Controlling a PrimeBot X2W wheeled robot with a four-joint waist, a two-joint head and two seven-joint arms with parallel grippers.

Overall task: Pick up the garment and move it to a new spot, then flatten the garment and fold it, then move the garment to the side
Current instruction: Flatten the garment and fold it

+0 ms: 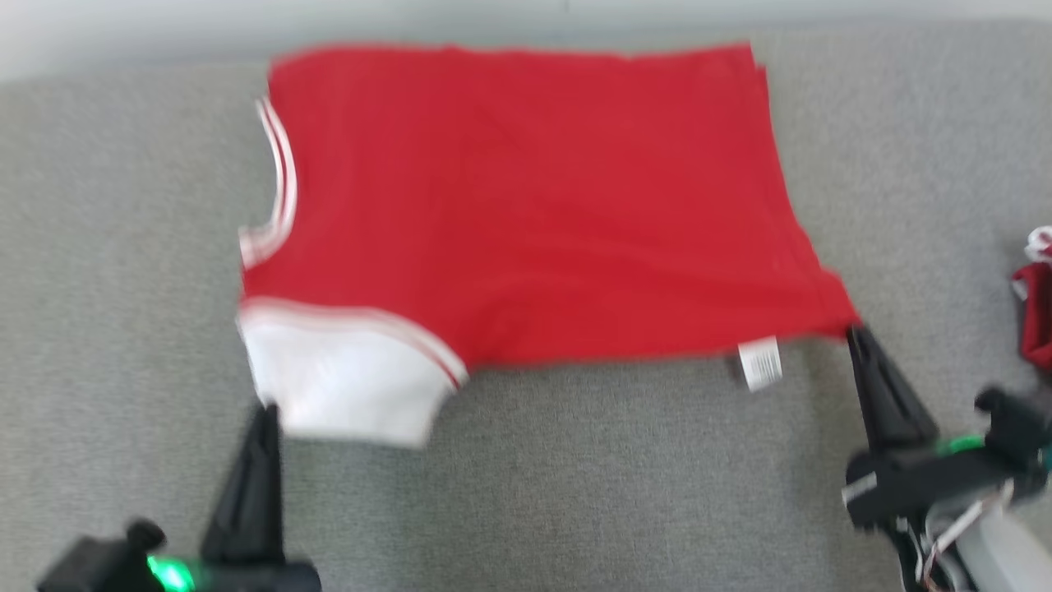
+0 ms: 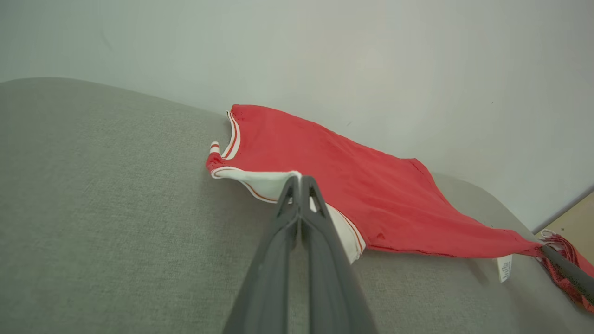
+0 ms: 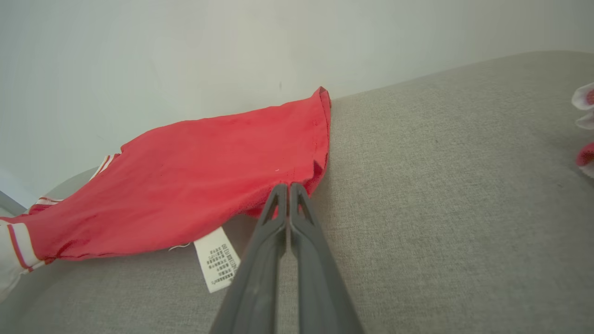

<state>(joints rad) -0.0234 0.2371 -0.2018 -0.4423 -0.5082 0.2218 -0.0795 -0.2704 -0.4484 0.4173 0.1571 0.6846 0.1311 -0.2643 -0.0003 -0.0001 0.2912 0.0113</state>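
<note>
There were two grippers, the left gripper (image 1: pixel 267 409) and the right gripper (image 1: pixel 855 333). There was one red garment (image 1: pixel 526 205), one white tag (image 1: pixel 760 363) and one small heap of red and white cloth (image 1: pixel 1037 304).

On the left, the left gripper had its two dark fingers pressed tight together. They pinched the edge of the garment's white sleeve (image 1: pixel 345 386). The garment spread out from there to the right, with its red side up and thin white stripes (image 1: pixel 283 173) on its left edge. Its far edge lay close to the wall. Its near edge hung slack between the two grippers. The tag hung from that near edge, just beside the right gripper. The right gripper was squeezed tight too, and it pinched the garment's near right corner. The heap of cloth lay far off to the right, well apart from the garment.

The surface (image 1: pixel 575 493) under it all was grey and fuzzy like felt. A plain pale wall (image 2: pixel 325 46) stood behind it.
</note>
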